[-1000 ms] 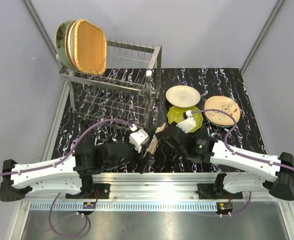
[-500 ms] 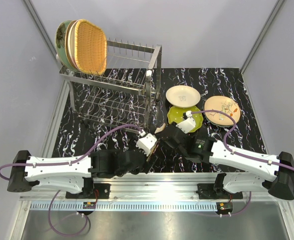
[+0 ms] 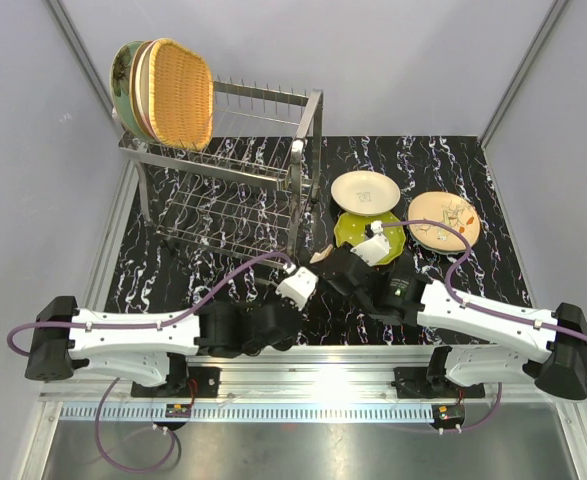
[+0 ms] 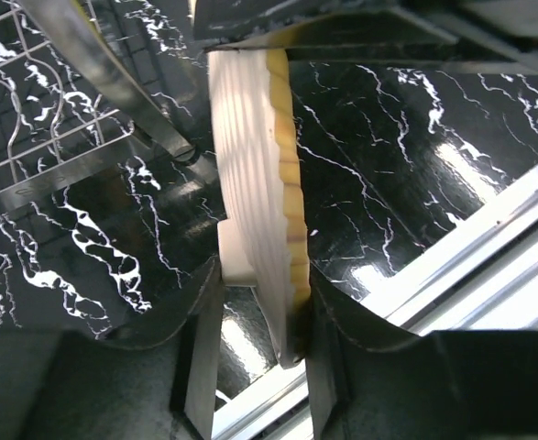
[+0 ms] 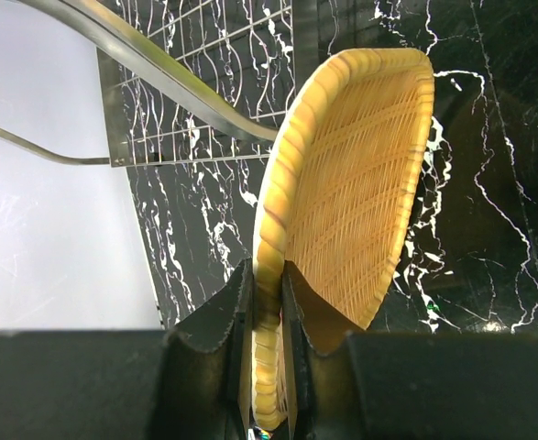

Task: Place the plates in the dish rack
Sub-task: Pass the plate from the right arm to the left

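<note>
An orange woven wicker plate stands on edge above the black marble table, and my right gripper is shut on its rim. The same plate runs between the fingers of my left gripper, whose jaws are still closing on it. From above, only a sliver of this plate shows between the two wrists. The dish rack stands at the back left, holding a wicker plate and a green plate upright at its left end.
Three plates lie flat on the right of the table: cream, lime partly under my right wrist, and beige floral. The rack's near corner post stands just behind the held plate. A metal rail borders the near edge.
My left arm has slid right to the plate held by the right gripper. Its jaws have gone from wide open to partly open around that plate, still closing. The right arm has stayed put.
</note>
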You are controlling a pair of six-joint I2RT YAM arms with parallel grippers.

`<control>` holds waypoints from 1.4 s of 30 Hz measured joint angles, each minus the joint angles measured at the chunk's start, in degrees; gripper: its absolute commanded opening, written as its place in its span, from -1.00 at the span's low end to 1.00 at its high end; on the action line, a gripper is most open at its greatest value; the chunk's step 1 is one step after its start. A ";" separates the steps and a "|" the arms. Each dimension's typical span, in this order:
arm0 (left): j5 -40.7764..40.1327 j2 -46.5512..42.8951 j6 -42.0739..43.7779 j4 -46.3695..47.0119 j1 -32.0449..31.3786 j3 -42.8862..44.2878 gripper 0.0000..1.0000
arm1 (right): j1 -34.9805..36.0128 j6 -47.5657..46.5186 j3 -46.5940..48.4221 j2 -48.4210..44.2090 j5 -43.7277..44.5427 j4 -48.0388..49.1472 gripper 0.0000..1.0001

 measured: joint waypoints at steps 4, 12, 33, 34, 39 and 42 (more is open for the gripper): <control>-0.96 0.02 -0.28 -0.20 -0.02 -0.11 -0.68 | -0.02 0.00 0.00 0.15 -0.04 0.44 -0.53; -3.56 -0.17 -0.94 -0.55 0.07 -0.17 -1.00 | 0.02 0.46 -0.79 -1.68 0.09 2.25 0.03; -4.59 -4.81 -2.71 -5.84 -0.04 -1.22 -1.00 | 0.02 0.09 -4.46 -11.08 0.66 0.35 0.30; -4.63 -5.07 -2.69 -6.23 -0.04 -1.22 -1.00 | 0.02 -0.04 -4.46 -11.72 0.81 -0.42 0.29; -4.26 -8.13 -0.96 -9.16 -0.04 -1.07 -1.00 | 0.02 -0.98 -4.55 -16.90 3.50 -4.31 0.30; -3.32 -12.24 1.57 -10.95 -0.04 -0.22 -1.00 | 0.02 -1.49 -4.57 -20.68 5.86 -7.52 0.30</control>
